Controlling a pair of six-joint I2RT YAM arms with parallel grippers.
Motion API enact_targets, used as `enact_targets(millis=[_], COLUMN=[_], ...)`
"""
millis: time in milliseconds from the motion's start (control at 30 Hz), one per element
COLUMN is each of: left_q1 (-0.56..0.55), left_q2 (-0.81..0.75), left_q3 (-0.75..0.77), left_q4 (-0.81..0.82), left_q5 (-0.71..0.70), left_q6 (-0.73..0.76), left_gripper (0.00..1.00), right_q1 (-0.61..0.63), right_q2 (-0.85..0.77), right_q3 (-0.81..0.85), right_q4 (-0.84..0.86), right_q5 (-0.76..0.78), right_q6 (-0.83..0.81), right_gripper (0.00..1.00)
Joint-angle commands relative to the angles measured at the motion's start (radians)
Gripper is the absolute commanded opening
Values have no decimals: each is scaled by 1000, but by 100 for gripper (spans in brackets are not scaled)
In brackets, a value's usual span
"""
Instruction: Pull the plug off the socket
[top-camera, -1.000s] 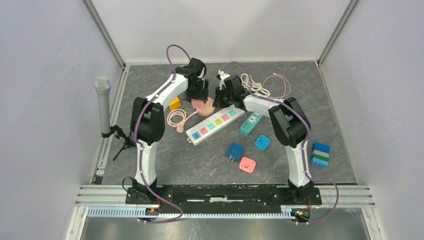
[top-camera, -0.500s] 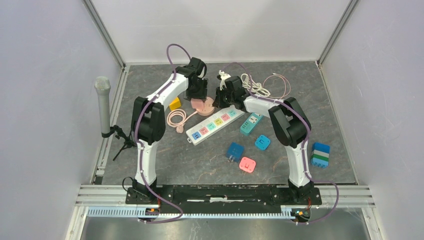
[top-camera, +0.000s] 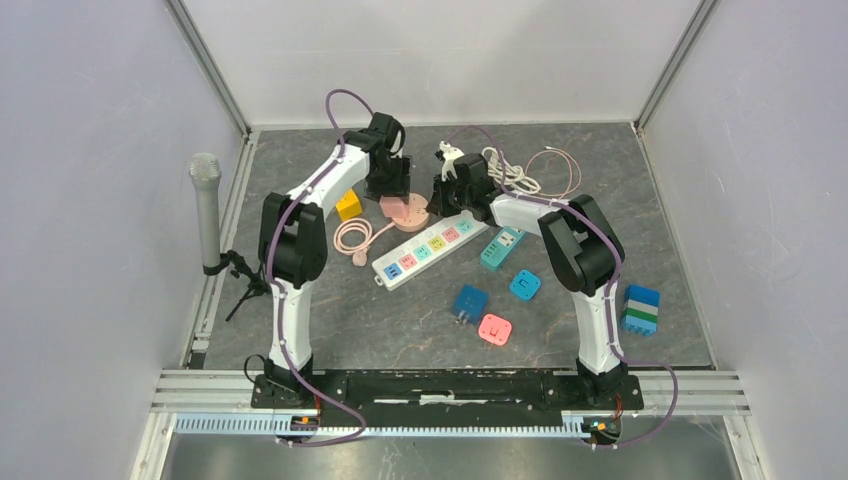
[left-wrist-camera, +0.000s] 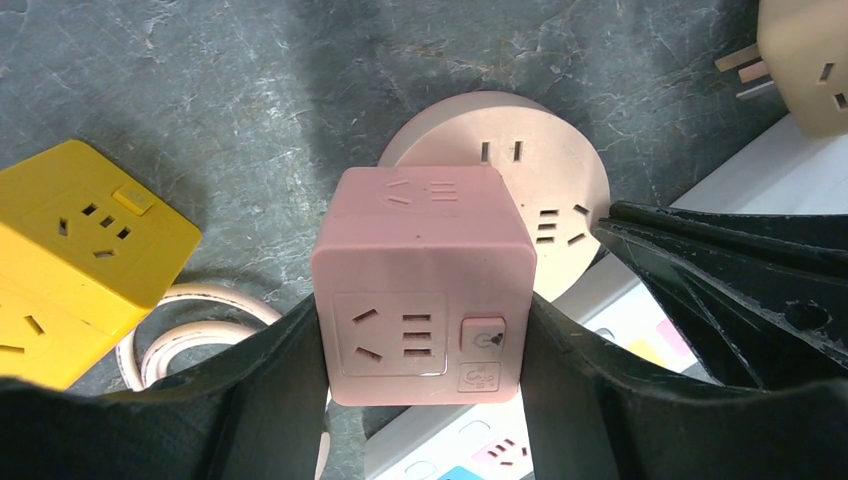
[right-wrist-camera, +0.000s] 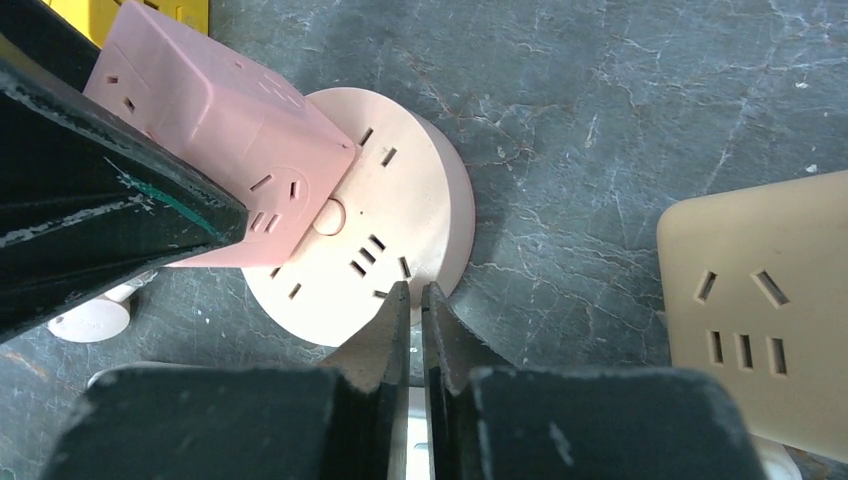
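Right, my left gripper (left-wrist-camera: 420, 372) has its jaws clamped on both flanks of the pink cube plug (left-wrist-camera: 420, 280). The plug sits on the round pink socket (left-wrist-camera: 555, 185), near the yellow cube (left-wrist-camera: 80, 250). My right gripper (right-wrist-camera: 415, 300) has its jaws pinched together with nothing between them, tips at the socket's near rim and apparently bearing down on it. To pull well, I'd lift straight along the prongs rather than sideways, since the plug looks canted from the right wrist, and pin the disc firmly so it can't ride up.
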Motion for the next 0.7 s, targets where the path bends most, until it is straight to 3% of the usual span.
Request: enact_targets(millis=[0, 100, 200, 400, 500, 667], left_q1=[-63, -97, -92, -21, -22, -84], left_q2=[-75, -62, -64, -109, -101, -76], left_q3=[26, 49, 54, -5, 0, 49], left_q4=[39, 2, -16, 39, 33, -45], left_q5=[-44, -147, -140, 137, 106, -103], left_q6=[-37, -33, -27, -46, -56, -46], left_gripper=[6, 6, 5, 5, 5, 4], right_q1=[16, 16, 16, 18, 19, 27], right_q2=[65, 67, 75, 76, 77, 79], right_q3=[-38, -30, -21, -37, -38, -26], right_q4=[-158, -168, -181, -173, -171, -178], right_q5=[16, 23, 22, 19, 16, 26], right_q6=[-35, -43, -55, -88, -89, -94], right_gripper=[0, 0, 0, 0, 0, 0])
